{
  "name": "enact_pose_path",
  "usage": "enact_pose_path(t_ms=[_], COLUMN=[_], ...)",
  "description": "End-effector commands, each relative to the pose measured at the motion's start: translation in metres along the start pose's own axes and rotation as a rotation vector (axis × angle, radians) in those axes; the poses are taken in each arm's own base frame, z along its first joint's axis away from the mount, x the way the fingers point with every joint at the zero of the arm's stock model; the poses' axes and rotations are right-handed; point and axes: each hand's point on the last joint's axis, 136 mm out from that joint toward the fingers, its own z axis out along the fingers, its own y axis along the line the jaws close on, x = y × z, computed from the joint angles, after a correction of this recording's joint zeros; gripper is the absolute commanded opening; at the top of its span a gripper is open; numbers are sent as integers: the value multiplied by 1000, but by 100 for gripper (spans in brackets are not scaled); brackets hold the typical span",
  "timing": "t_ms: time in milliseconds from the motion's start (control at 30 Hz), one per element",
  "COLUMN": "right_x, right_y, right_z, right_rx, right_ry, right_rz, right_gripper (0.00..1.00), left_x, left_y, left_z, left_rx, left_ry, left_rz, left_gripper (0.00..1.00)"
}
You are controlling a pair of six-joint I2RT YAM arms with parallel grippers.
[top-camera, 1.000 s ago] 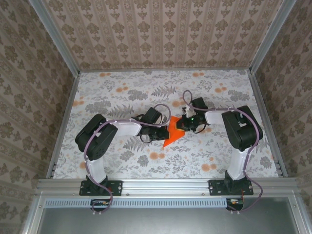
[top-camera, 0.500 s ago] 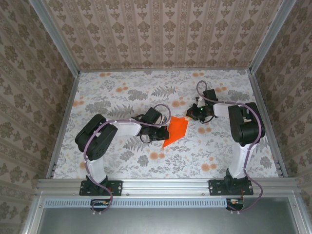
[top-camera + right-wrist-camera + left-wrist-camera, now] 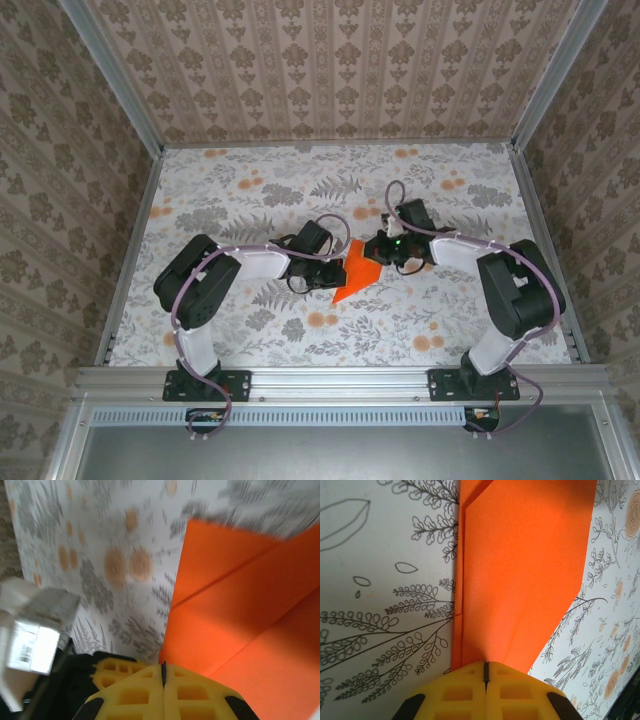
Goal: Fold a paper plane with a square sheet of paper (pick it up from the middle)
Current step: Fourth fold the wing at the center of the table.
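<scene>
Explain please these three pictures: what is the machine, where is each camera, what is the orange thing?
Two black-and-white robot arms are bolted at the table's near edge. The wide picture looks down from above and behind them; the two close pictures come from cameras on their wrists. On the flowered tablecloth lies a vivid orange sheet of paper, folded to a wedge. The left gripper and right gripper, yellow-fingered, are shut, the left's tips at the paper, the right's raised above it; whether the left pinches or presses it is unclear.
</scene>
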Motion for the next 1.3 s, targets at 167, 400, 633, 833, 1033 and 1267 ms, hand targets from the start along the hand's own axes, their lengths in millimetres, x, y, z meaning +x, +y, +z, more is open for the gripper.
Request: enact_pose_path(t_ms=[167,400,633,833,1033,1267], right_x=[14,25,35,37,41,43], right_y=[-12,-45,-72,-79,-85,-91], right_z=[31,40,42,41,40,39], right_rx=[-11,109,215,252,282,315], right_ry=[80,124,158,169,180,181], right_rz=[65,76,106,114,129,154], right_gripper=[4,3,3,3,3,3], left_x=[25,9,-14,-11,-5,1], left_y=[29,7,-32,-31,-27,-20], left_z=[3,-9,-32,-16,0,1], left_rx=[-103,-44,43,44,36,-1], left_ry=[84,29,-57,-36,4,15], left_rz=[-85,-54,4,-30,-57,-52], left_gripper=[0,0,7,8,8,9])
